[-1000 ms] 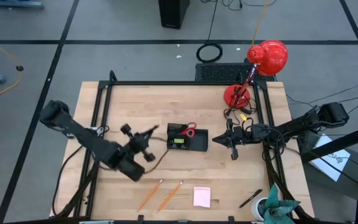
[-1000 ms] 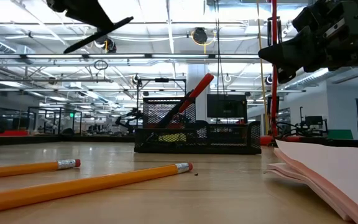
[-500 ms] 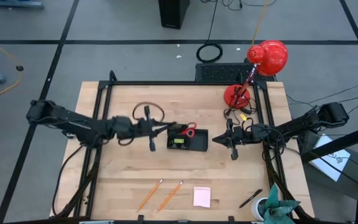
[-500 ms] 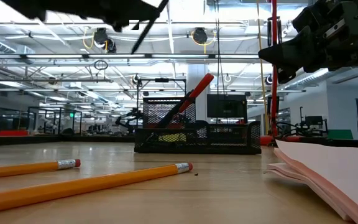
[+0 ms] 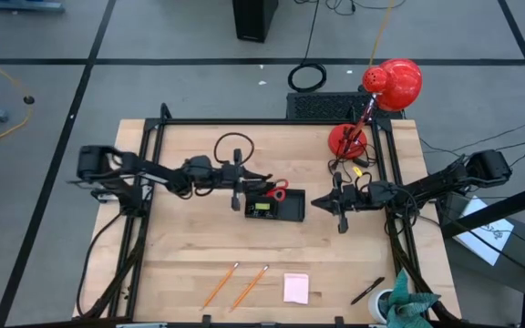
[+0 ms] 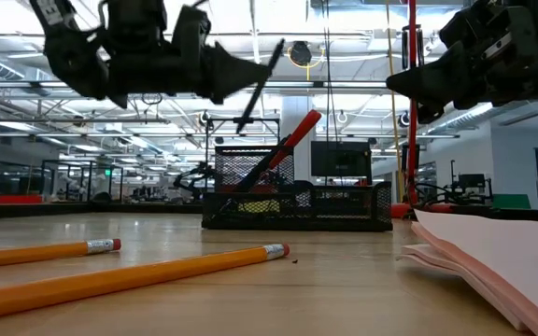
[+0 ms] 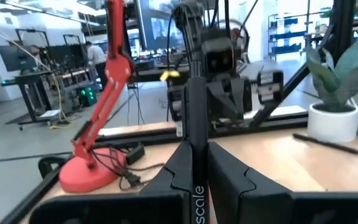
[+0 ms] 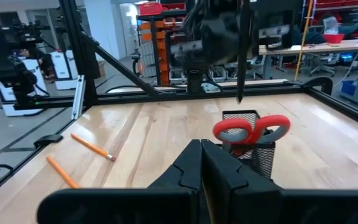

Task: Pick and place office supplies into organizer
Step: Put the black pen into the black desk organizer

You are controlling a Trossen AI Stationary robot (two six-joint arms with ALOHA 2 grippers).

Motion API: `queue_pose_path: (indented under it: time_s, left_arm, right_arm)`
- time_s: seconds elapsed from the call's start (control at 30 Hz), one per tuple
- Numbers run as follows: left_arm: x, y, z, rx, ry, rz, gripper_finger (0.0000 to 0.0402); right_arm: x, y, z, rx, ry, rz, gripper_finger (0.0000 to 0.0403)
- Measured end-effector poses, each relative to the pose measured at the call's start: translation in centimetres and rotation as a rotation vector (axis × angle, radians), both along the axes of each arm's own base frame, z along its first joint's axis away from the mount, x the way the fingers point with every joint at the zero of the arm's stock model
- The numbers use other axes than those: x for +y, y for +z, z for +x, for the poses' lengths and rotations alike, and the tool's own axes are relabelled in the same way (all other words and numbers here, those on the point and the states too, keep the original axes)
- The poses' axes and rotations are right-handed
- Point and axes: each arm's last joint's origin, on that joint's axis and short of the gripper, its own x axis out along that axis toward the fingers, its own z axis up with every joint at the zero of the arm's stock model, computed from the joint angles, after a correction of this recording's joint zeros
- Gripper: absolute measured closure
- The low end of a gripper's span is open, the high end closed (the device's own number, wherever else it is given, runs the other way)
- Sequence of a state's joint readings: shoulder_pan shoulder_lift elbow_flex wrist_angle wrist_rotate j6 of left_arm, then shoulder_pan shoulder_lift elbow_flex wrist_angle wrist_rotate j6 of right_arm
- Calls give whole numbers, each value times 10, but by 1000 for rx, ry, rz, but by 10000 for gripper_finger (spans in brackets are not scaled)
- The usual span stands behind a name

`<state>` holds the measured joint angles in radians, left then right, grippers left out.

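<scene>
The left claw hangs just over the left end of the black organizer at mid-tabletop, pinching a dark pen whose long axis slants down toward the taller compartment, beside the red-handled scissors already standing there. The right claw, fingers closed on nothing, waits just off the organizer's opposite end; the left arm appears better placed for the drop.
</scene>
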<state>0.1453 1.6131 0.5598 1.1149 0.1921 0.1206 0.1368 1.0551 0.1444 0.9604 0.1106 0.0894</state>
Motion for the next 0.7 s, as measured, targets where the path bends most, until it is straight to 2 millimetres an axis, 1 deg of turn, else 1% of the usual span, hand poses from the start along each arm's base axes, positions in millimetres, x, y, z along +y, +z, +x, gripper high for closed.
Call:
queue_pose_path:
  time_s: [0.13,0.23,0.57,0.7]
  left_arm:
    - [1,-20,7,28,-3,-31,374]
    - [1,-32,10,54,1,-37,374]
    - [5,-58,13,141,17,-62,373]
    - [6,-62,14,143,21,-66,373]
  right_arm:
    - [0,0,0,0,1,1,399]
    - [0,0,0,0,1,0,399]
    - [0,1,0,-8,0,1,399]
    - [0,1,0,-8,-1,2,399]
